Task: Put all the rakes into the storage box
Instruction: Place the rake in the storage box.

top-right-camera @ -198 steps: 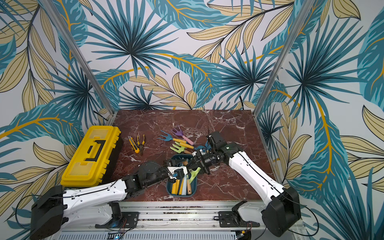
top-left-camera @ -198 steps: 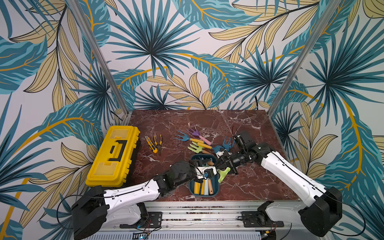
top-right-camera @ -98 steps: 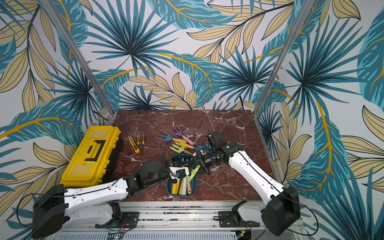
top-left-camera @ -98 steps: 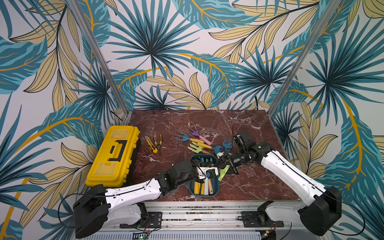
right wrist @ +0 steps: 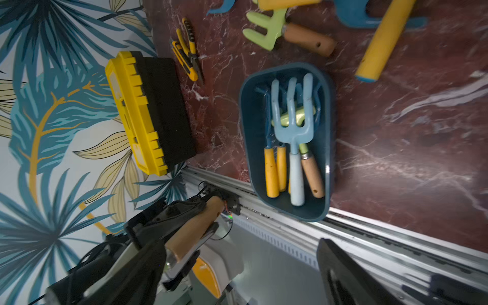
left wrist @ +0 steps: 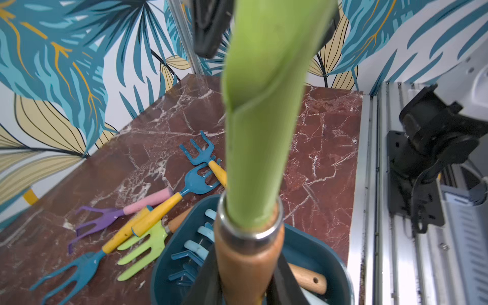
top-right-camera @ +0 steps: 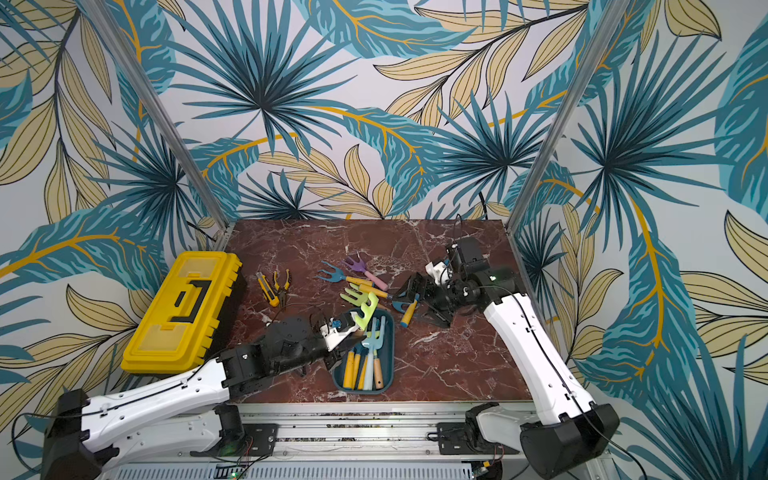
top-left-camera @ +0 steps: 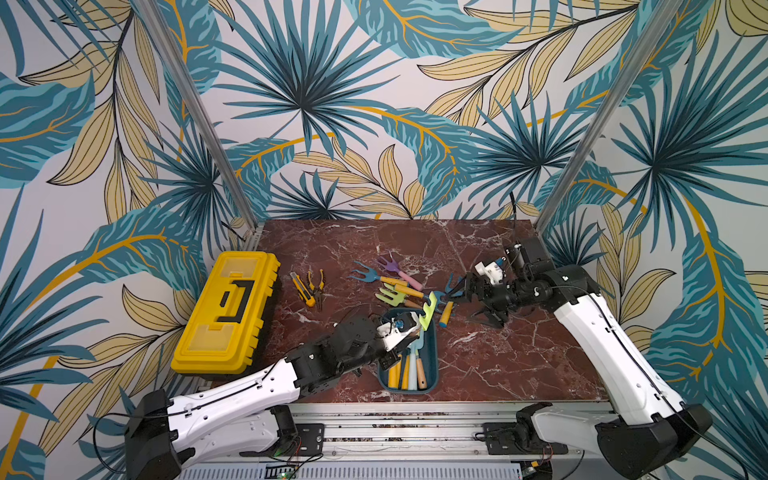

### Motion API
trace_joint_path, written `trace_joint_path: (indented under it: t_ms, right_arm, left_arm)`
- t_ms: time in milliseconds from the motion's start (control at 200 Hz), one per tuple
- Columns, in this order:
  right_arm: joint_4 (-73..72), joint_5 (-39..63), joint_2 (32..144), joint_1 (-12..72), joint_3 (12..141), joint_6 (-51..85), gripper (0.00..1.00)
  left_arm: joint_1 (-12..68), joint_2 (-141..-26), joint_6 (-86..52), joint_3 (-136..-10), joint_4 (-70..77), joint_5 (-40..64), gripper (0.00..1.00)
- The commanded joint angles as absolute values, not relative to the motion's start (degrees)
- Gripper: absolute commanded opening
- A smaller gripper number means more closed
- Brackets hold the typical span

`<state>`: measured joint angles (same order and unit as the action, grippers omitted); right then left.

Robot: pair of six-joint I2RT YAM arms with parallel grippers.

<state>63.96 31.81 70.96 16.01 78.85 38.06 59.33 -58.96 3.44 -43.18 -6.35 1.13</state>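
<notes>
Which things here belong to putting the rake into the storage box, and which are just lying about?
Job in hand: held rake, storage box, left claw.
Lying about: toolbox, pliers, knife.

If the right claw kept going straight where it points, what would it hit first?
Probably the lime-green hand rake with a wooden handle, which the left gripper holds just ahead of the open right gripper; depth is hard to judge.
</notes>
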Motion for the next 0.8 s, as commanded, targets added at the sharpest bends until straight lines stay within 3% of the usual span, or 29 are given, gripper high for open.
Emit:
trace_joint_path:
  t_ms: [0,160,286,471,796]
  right_arm:
    - [65.49,18.20,68.53,15.98,76.87,33.75,0.96]
    - [61.87,9.55,62.60,15.99,72.20,33.61,0.99]
    - [57.85,5.17,58.16,15.96,67.00,31.44,0.99]
    - [56.13,7.80,58.76,15.95,63.79,29.88,1.00]
    - [50.19,11.51,60.81,15.94,58.46,28.92,1.00]
  left_arm:
    - [59.89,-62.04,-14.46,-50.94,-20.03,3.48,0.00]
    - [59.85,-69.48,-28.33,-59.11,-37.58,4.08,0.00]
    - [59.85,-72.29,-39.67,-59.54,-41.48,8.99,0.00]
    - [59.85,-69.90,-50.76,-57.07,-44.48,10.06,0.00]
    - [59.85,-77.76,-52.58,-59.85,-50.20,9.90,0.00]
